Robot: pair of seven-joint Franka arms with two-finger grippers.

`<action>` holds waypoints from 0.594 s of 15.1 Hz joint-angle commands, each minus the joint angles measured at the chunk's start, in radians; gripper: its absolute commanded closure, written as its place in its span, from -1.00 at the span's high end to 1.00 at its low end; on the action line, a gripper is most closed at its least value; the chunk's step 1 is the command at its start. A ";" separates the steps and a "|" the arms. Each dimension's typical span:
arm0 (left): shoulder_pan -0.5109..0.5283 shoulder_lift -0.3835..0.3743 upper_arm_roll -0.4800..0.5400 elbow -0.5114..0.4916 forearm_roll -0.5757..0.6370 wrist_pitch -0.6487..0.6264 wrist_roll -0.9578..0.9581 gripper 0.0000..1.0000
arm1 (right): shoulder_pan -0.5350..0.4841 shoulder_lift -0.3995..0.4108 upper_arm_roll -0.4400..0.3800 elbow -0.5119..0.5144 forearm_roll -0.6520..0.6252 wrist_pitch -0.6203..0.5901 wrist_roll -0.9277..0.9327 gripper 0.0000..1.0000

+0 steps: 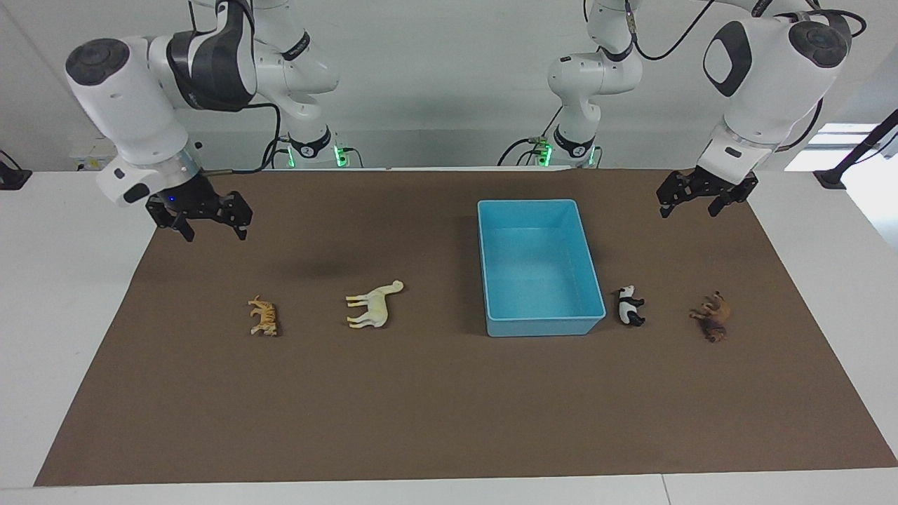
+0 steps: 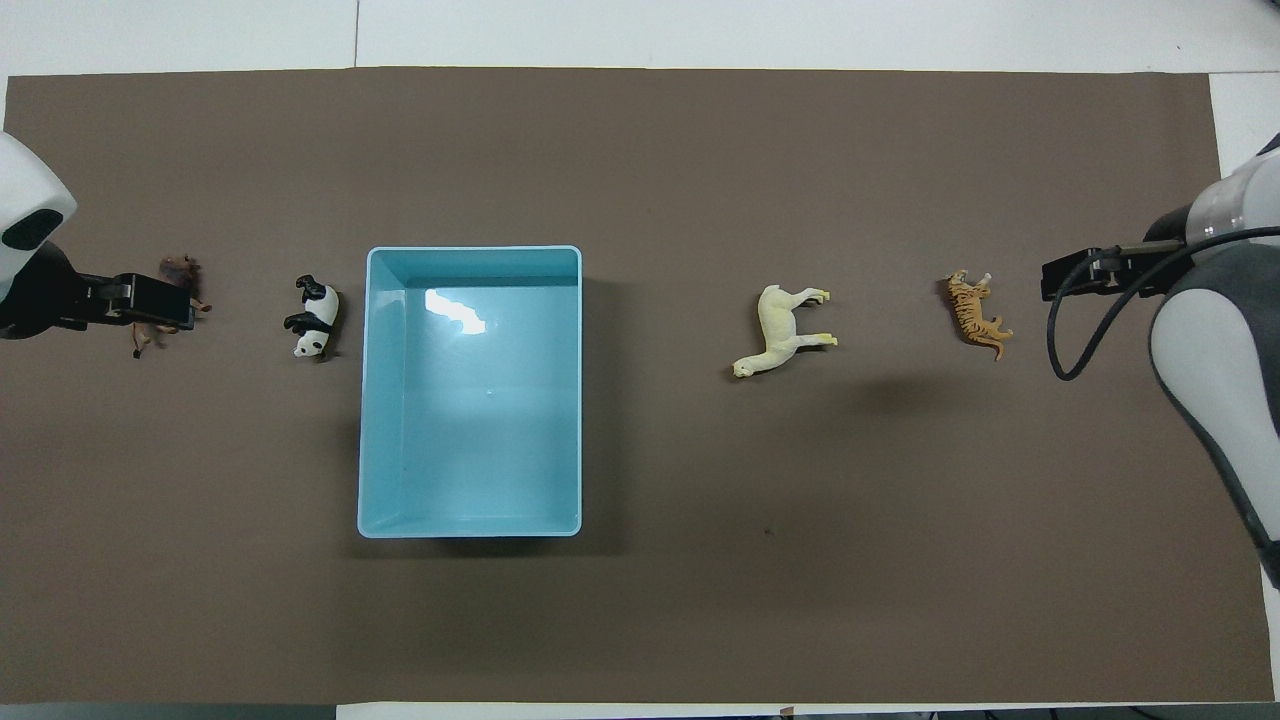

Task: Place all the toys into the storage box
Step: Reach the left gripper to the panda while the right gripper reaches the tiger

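Note:
The light blue storage box stands with nothing in it. Four toys lie on their sides on the mat. Toward the right arm's end are the orange tiger and the cream horse. The panda lies beside the box, with the brown lion farther out toward the left arm's end. My right gripper hangs open over the mat beside the tiger. My left gripper hangs open and, seen from overhead, covers part of the lion.
A brown mat covers most of the white table. Both arm bases stand at the table's edge on the robots' side.

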 commanded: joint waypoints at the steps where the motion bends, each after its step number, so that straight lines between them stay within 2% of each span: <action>1: 0.011 -0.007 -0.003 -0.106 -0.002 0.142 -0.010 1.00 | 0.012 -0.005 0.003 -0.102 -0.011 0.117 -0.017 1.00; 3: 0.019 0.028 -0.003 -0.167 -0.001 0.262 -0.009 1.00 | 0.016 0.004 0.002 -0.163 -0.011 0.226 -0.014 1.00; 6: 0.031 0.094 -0.005 -0.233 -0.001 0.427 0.000 1.00 | 0.018 0.027 0.003 -0.200 -0.011 0.289 -0.009 1.00; 9: 0.026 0.168 -0.005 -0.247 -0.001 0.524 0.001 1.00 | 0.018 0.047 0.002 -0.254 -0.011 0.396 -0.009 1.00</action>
